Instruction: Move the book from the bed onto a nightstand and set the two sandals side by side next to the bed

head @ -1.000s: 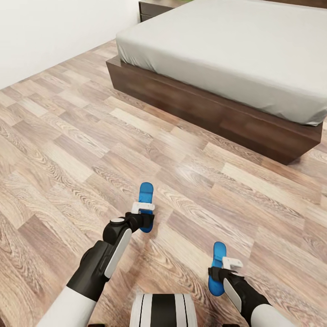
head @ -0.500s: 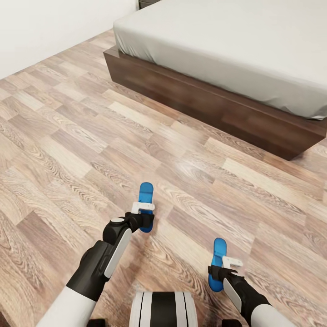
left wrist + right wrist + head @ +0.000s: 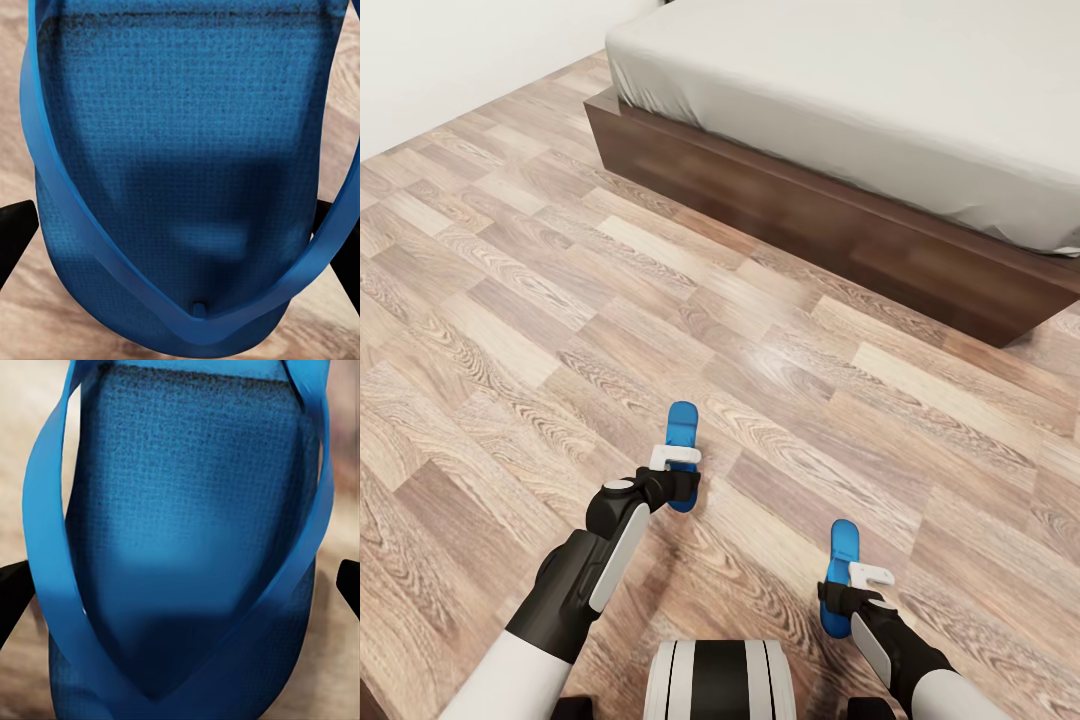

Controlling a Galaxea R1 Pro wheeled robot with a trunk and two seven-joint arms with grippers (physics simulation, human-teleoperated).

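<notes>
The left gripper point(image 3: 678, 478) is clamped on one blue sandal point(image 3: 681, 437) above the wood-plank floor point(image 3: 510, 330). The right gripper point(image 3: 852, 592) grips the other sandal point(image 3: 841, 553). The bed point(image 3: 860, 120), with its grey mattress, lies ahead, well apart from both.

- The sandal in my left arm's jaws point(image 3: 681, 440) is bright blue; in my left wrist view its sole point(image 3: 187, 150) shows a fine woven grain, darker along one end, with plain blue straps.
- The sandal in my right arm's jaws point(image 3: 841, 565) is the same bright blue, with the same grainy sole point(image 3: 195, 510).
- The floor point(image 3: 510, 330) is brown wood plank, mixed pale and darker boards with wavy grain.
- At 1 o'clock, the bed point(image 3: 840, 225) has a dark-brown frame and a plain light-grey mattress.
- The wall point(image 3: 450, 60) at 11 o'clock is white.
</notes>
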